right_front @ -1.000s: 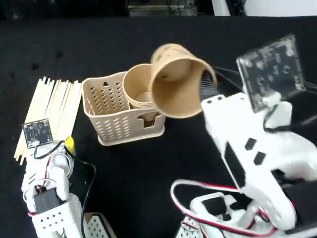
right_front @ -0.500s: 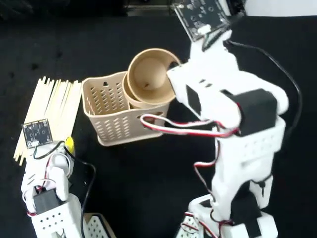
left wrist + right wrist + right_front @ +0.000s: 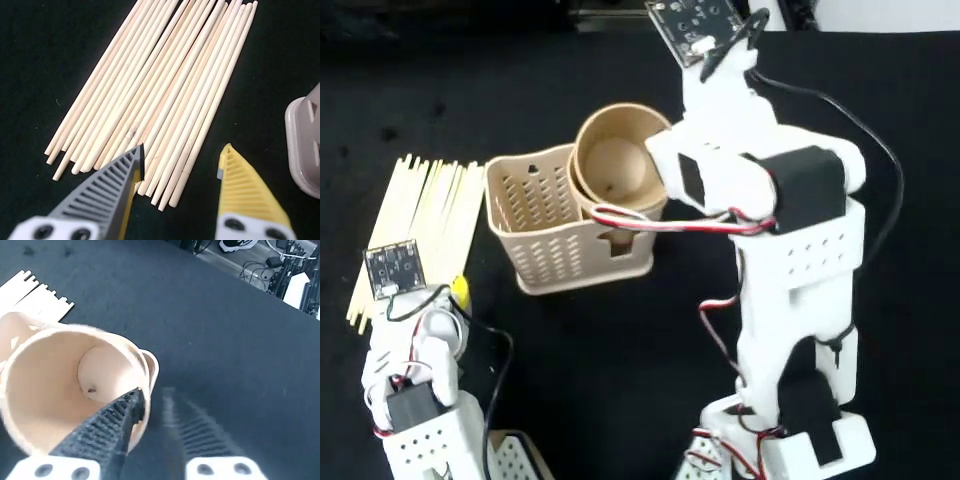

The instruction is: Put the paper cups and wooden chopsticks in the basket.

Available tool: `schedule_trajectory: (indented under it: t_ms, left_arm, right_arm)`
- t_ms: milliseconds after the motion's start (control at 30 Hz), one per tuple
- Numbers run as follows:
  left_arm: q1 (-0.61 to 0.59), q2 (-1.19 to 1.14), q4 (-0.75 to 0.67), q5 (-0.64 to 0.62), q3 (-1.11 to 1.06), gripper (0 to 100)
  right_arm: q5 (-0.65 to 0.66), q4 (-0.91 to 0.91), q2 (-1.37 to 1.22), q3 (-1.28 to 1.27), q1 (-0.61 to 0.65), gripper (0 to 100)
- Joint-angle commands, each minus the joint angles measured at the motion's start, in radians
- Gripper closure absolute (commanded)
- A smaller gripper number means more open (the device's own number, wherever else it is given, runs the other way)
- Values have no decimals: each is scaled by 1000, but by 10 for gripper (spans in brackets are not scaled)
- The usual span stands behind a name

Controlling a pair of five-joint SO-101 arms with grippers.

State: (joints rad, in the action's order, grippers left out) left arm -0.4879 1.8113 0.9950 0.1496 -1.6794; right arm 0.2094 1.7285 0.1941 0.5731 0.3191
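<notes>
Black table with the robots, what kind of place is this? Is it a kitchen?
Likely a robotics lab or workshop, not a kitchen: a white robot arm and a second arm stand at the black table, and cables lie on the floor beyond it.

Beige slotted plastic basket (image 3: 555,250) sits mid-table on black tabletop (image 3: 620,380). Bundle of pale wooden chopsticks (image 3: 425,215) lies flat just beside it at 9 o'clock, running 12 to 6. Stack of brown paper cups (image 3: 615,165) stands in basket's 3 o'clock half, mouths up. R gripper (image 3: 152,400) at stack's 3 o'clock: one jaw inside top cup, other outside w/ a gap. L gripper (image 3: 184,147) over chopsticks' 6 o'clock ends, jaws apart.
</notes>
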Motion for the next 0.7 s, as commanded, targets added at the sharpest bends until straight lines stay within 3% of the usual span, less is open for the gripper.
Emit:
schedule_trajectory:
  t_ms: [0, 133, 667]
  left_arm:
    - [15, 6, -2, 14, -18, 751]
    - [15, 6, 0, 14, -18, 751]
    - [15, 6, 0, 14, -18, 751]
  right_arm:
    - [49, -6, 2, 5, 75, 730]
    - [49, -6, 5, 8, 141, 684]
    - [49, 20, 7, 156, 144, 684]
